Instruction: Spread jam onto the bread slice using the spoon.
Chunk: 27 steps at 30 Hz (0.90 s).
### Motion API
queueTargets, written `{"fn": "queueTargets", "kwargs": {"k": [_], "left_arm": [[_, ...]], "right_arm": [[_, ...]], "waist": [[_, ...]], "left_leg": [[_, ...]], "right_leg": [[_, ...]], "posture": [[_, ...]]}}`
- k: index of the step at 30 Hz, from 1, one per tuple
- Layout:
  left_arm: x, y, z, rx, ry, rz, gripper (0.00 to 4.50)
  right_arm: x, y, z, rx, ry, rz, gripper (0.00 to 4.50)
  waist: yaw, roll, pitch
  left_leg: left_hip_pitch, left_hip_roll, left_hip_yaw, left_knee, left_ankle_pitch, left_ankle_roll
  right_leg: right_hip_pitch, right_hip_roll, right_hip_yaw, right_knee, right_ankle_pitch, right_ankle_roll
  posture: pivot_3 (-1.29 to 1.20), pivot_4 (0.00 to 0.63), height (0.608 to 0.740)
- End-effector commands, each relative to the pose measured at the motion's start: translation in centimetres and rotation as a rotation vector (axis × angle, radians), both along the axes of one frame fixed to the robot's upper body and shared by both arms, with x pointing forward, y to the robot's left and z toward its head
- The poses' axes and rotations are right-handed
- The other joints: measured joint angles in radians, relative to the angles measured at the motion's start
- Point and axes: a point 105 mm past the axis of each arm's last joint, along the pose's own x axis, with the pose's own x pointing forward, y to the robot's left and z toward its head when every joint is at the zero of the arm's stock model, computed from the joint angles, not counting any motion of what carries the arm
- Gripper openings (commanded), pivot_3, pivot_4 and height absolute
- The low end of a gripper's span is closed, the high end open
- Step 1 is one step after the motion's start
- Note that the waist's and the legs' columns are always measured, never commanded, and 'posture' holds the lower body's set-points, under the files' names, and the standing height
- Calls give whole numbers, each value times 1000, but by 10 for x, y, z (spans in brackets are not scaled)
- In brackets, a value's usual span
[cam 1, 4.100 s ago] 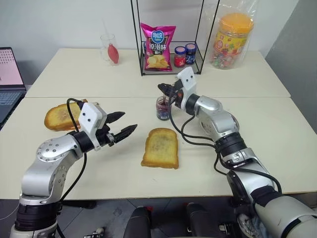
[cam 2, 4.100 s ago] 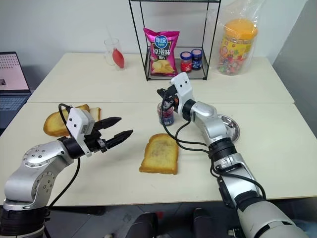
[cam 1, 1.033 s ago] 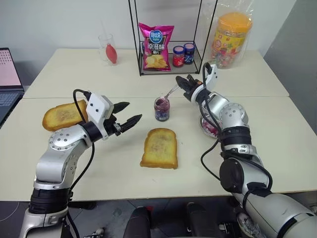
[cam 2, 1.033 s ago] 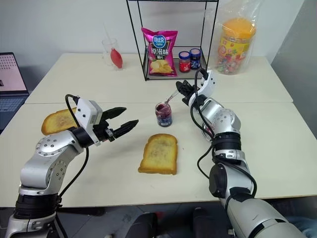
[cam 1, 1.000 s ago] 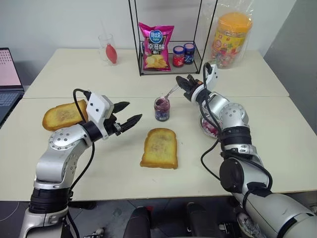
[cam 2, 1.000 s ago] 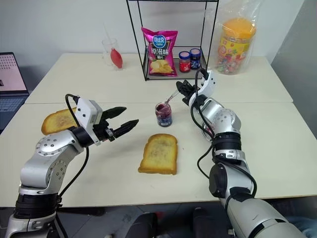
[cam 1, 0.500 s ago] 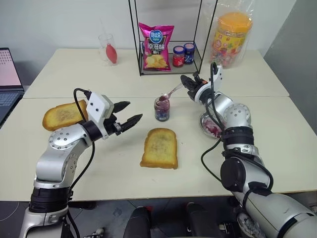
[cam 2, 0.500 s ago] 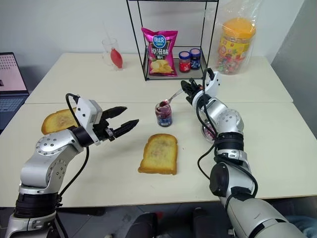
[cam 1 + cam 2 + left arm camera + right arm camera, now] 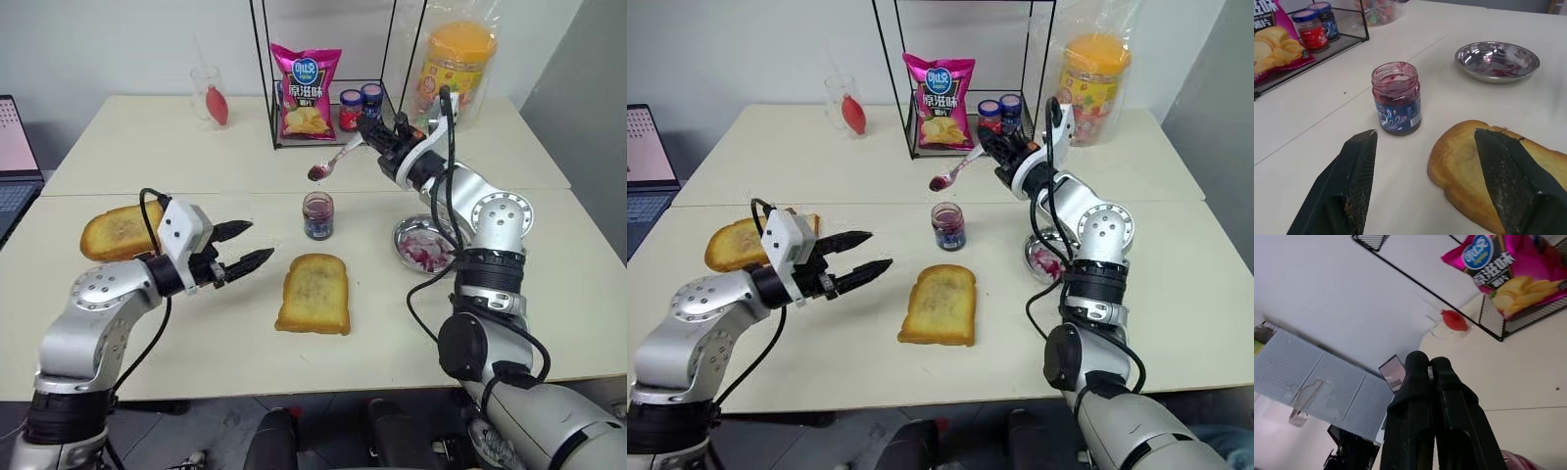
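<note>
One slim silver metal spoon (image 9: pixel 333 161), bowl loaded with dark jam, was pinched in the right gripper (image 9: pixel 370 136) above the small clear glass jam jar (image 9: pixel 316 214). Golden-brown square bread slice (image 9: pixel 314 293) lay just nearer. Left gripper (image 9: pixel 245 245) hovered beside it, jaws apart, empty.

The spoon (image 9: pixel 334 161) handle's end is hidden inside the right gripper (image 9: pixel 375 133); a laptop (image 9: pixel 8 166) is cut off by the frame edge.
</note>
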Motion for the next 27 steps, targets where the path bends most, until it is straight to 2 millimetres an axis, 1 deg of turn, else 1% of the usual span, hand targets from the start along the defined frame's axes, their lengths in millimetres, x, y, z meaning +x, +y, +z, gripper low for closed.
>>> {"fn": "queueTargets", "kwargs": {"k": [1, 2, 4, 5, 6, 8, 11, 13, 17, 20, 21, 25, 27], "left_arm": [[-18, 4, 11, 65, -51, -31, 3281], [-20, 5, 10, 79, -52, -31, 3281], [-35, 4, -5, 118, 17, -75, 3281], [-44, 3, -14, 132, 58, -100, 3281], [-50, 2, -19, 141, 84, -116, 3281], [-58, 1, -29, 173, 102, -136, 3281], [-62, -3, -31, 166, 109, -146, 3281], [-64, -5, -33, 173, 115, -160, 3281], [-64, -7, -36, 179, 118, -174, 3281], [-65, -9, -38, 185, 120, -192, 3281], [-66, -10, -39, 184, 122, -194, 3281], [-65, -10, -41, 188, 118, -199, 3281], [-64, -10, -41, 189, 117, -200, 3281]], "right_arm": [[-37, 18, 11, -130, -155, 109, 8], [-43, 21, 10, -158, -175, 127, 8], [-62, 29, -6, -228, -213, 175, 8], [-70, 34, -19, -269, -220, 200, 8], [-77, 36, -27, -295, -225, 218, 8], [-84, 40, -46, -361, -243, 234, 8], [-87, 46, -66, -424, -259, 237, 8], [-88, 50, -76, -456, -273, 237, 8], [-83, 56, -92, -529, -322, 209, 8], [-81, 56, -99, -591, -374, 193, 8], [-80, 56, -99, -593, -380, 191, 8], [-76, 49, -101, -712, -503, 142, 8], [-74, 47, -100, -738, -538, 128, 8]], "waist": [[-1, 0, 0], [-1, 0, 0], [-1, 0, 0], [-2, -1, 0], [-2, 0, -1], [-2, 0, 0], [0, 0, 0], [0, 0, 0], [0, 0, 0], [0, -1, 0], [0, -1, 0], [1, -1, 0], [1, -1, 0]], "left_leg": [[0, 0, 0, 0, 0, 0], [0, 0, 0, 0, 0, 0], [0, 0, 1, 0, 0, 0], [-1, 0, 1, 0, 0, 0], [0, 1, 1, -1, 0, 0], [0, 1, 1, -2, 0, 0], [0, 1, 1, -1, 0, 0], [0, 1, 1, 0, 0, 0], [1, 1, 3, 2, 0, 0], [1, 1, 3, 1, 0, 0], [1, 1, 3, 1, 0, 0], [1, 1, 3, 0, 0, 0], [1, 1, 3, 1, 0, 0]], "right_leg": [[0, 0, 0, 0, 0, 0], [0, 0, 1, 0, 0, 0], [0, 0, 1, 0, -1, -1], [-1, 0, 1, -1, -2, 1], [0, 0, 1, -1, -2, 0], [-1, 0, 1, -1, -3, -1], [-2, 0, 1, 0, -5, 2], [-1, 0, 1, 0, -4, 0], [0, 0, 2, -1, -5, -2], [-1, 0, 1, -1, -3, 1], [-1, 0, 1, -1, -3, 1], [-1, 0, 1, -1, -3, 1], [-1, 0, 1, -1, -3, 1]], "posture": [[0, 150, 740], [0, 150, 740], [0, 150, 740], [0, 150, 740], [0, 150, 740], [0, 150, 740], [0, 150, 740], [0, 150, 740], [0, 150, 740], [0, 150, 740], [0, 150, 740], [0, 150, 740], [0, 150, 740]]}}
